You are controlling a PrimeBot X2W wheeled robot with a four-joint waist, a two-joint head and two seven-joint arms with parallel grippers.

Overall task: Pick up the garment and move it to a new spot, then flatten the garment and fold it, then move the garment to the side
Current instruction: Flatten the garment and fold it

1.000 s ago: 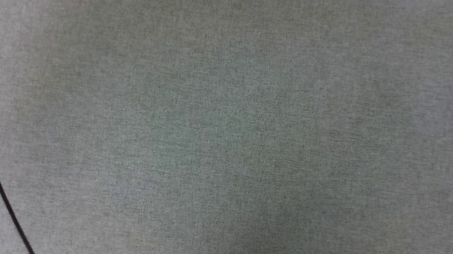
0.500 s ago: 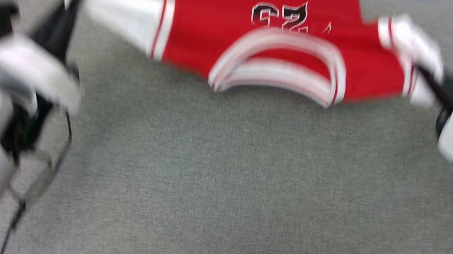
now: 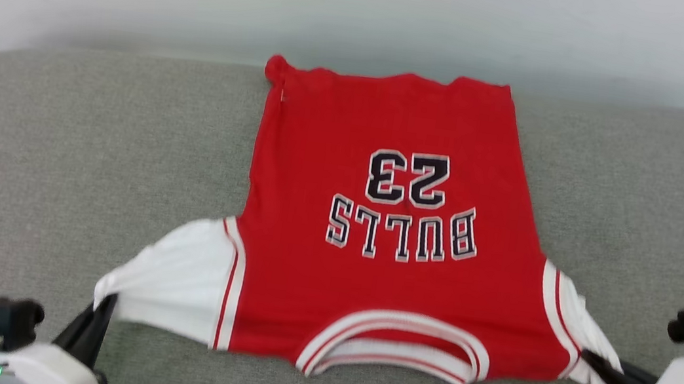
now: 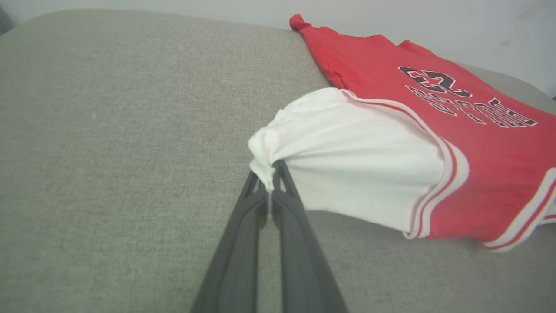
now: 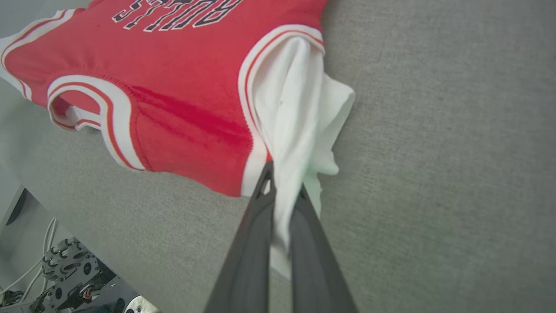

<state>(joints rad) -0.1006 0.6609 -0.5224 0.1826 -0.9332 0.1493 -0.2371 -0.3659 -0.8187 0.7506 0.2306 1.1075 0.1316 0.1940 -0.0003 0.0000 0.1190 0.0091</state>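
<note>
The left gripper (image 4: pixel 271 174) and right gripper (image 5: pixel 282 182) are each pinching a sleeve (image 4: pixel 347 143) of the shirt (image 3: pixel 387 251); an even, low outward pull is looking best.

Head view: left gripper (image 3: pixel 104 305) body clipped by the bottom edge. Right gripper (image 3: pixel 589 358) body clipped at the right and bottom edges. Left wrist view: garment (image 4: pixel 434 130) runs off the right edge, collar (image 4: pixel 527 217) mostly cut. Right wrist view: lettering (image 5: pixel 173 13) chopped by the top edge. Sleeve cloth between the fingers hides their inner faces. Cabled hardware (image 5: pixel 74 265) at lower left is cut off, can't identify.
</note>
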